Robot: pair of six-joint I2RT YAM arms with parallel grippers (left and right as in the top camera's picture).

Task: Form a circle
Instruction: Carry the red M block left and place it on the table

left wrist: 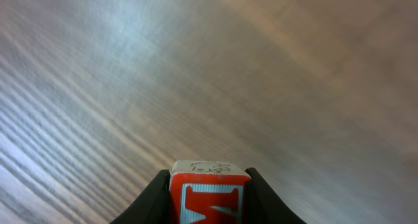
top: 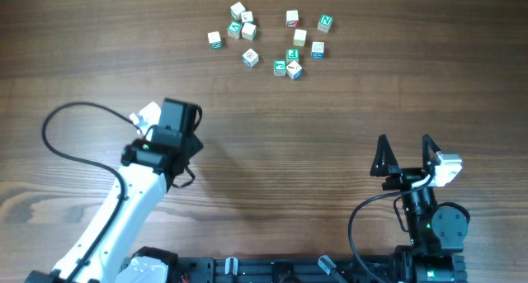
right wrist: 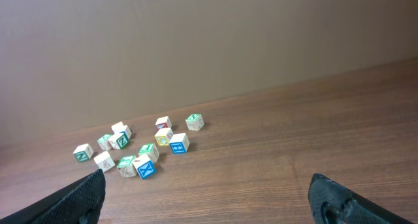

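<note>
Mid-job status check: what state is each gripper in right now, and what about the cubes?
left gripper: shut on one cube.
red-faced cube: clamped between the left gripper's fingers, red face toward the wrist camera.
right gripper: open, holding nothing, well apart from the cubes.
loose cubes: scattered in an uneven cluster, none gripped, no circle formed yet.

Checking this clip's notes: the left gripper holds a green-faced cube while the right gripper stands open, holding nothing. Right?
Not quite: the cube in the left gripper has a red face, not green, as the left wrist view shows. The right gripper does stand open and empty.
</note>
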